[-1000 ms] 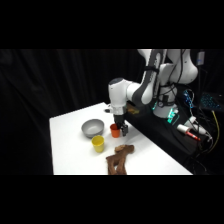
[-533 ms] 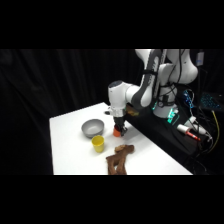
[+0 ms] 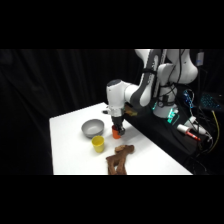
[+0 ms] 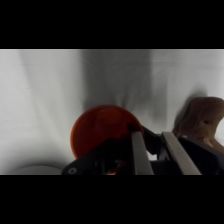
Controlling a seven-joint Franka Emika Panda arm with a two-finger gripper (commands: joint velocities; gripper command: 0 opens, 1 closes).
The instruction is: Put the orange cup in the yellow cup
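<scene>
The orange cup [image 3: 116,133] stands on the white table, just right of the grey bowl. My gripper [image 3: 118,126] has come straight down onto it. In the wrist view I look into the orange cup [image 4: 100,131] from above. There my gripper [image 4: 151,136] has its two fingers close together over the cup's right rim, one inside and one outside, shut on the wall. The yellow cup [image 3: 98,144] stands upright and apart from it, a little nearer the table's front and to the left. It is out of the wrist view.
A grey metal bowl [image 3: 92,128] sits left of the orange cup. A brown wooden piece [image 3: 119,158] lies near the front edge and shows in the wrist view as the wooden piece [image 4: 201,117]. Black equipment with cables stands along the table's right side.
The gripper came down from above the orange cup until its fingers are at the rim. The cups, bowl and wooden piece have stayed in place.
</scene>
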